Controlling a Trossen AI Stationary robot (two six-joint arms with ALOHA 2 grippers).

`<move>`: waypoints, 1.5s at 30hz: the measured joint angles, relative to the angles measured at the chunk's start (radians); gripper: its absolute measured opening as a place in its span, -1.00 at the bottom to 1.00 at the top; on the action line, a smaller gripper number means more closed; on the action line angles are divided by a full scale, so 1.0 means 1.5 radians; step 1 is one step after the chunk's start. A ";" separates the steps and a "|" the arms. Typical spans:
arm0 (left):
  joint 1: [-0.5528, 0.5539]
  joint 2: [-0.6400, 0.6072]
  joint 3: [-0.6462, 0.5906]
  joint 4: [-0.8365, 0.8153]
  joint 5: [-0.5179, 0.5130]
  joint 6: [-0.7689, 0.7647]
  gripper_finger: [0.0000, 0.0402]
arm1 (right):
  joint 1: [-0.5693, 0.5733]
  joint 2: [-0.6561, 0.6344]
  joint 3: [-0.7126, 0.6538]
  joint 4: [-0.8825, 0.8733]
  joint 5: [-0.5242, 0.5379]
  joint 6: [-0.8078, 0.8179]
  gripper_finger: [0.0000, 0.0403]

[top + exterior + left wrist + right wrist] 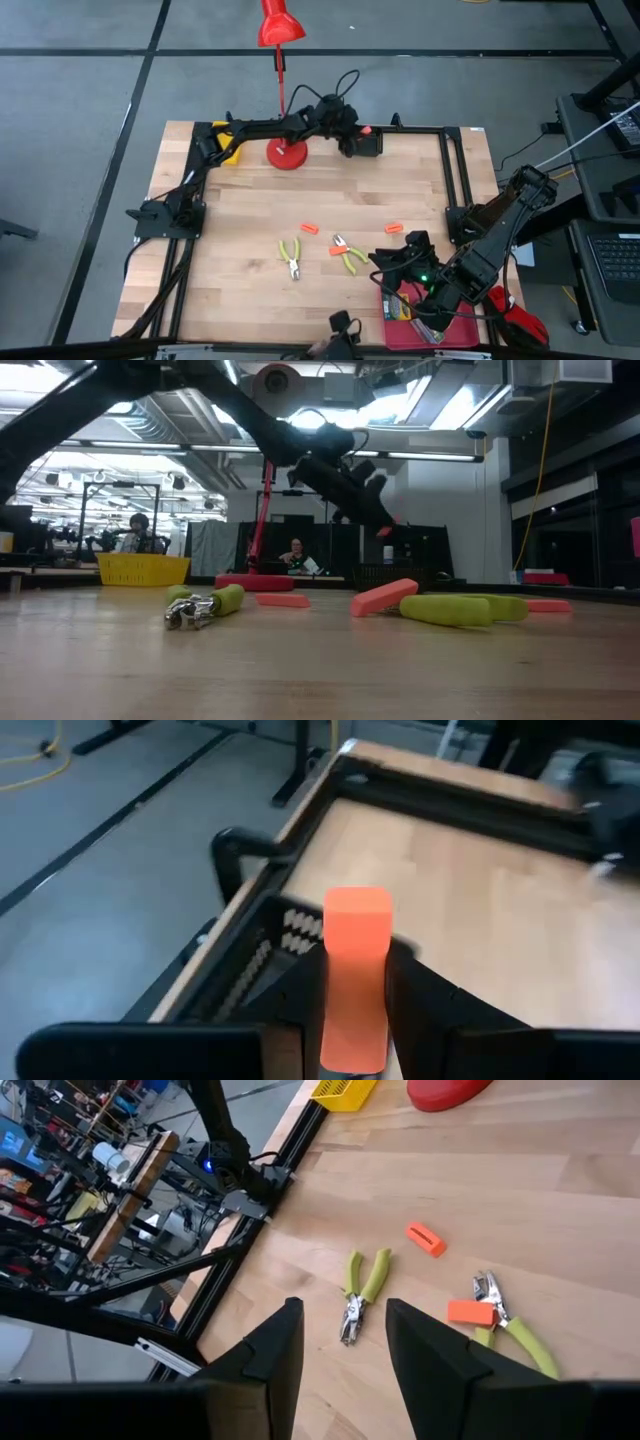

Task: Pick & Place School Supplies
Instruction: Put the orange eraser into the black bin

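My left gripper (366, 133) reaches along the table's far edge and is shut on a small orange piece (355, 975) above a black tray (262, 952). Three more orange pieces lie on the wood: one (308, 228) left of centre, one (393, 228) to its right, and one (337, 250) resting on a tool. Two yellow-green-handled tools (291, 256) (351, 258) lie flat mid-table. My right gripper (345, 1350) hangs open in the air above the near right corner. Printed packs (399, 306) lie in the red tray (462, 335), partly hidden by the right arm. My left gripper pinches the orange piece between its two fingers (300, 995), which sit on the long sides of the piece's lower half (352, 1020). The piece runs along the fingers, and its free end (357, 905) sticks out past them. It is lifted clear above the black tray.
The red desk lamp's base (286, 155) stands near the far edge, with a yellow tray (230, 152) to its left. A black frame (452, 180) rims the table. Bare wood lies left of the tools. In the low view, people (135, 532) sit in the room behind.
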 joint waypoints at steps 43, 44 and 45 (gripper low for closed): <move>-0.232 -0.164 -0.211 -0.750 0.263 0.234 -0.22 | 0.001 0.000 0.000 0.106 0.053 -0.089 -0.27; -0.244 -0.179 -0.227 -0.731 0.258 0.219 -0.23 | 0.001 0.000 0.000 0.114 0.054 -0.093 -0.27; -0.256 -0.195 -0.240 -0.718 0.240 0.207 -0.24 | 0.001 0.000 0.000 0.119 0.053 -0.098 -0.27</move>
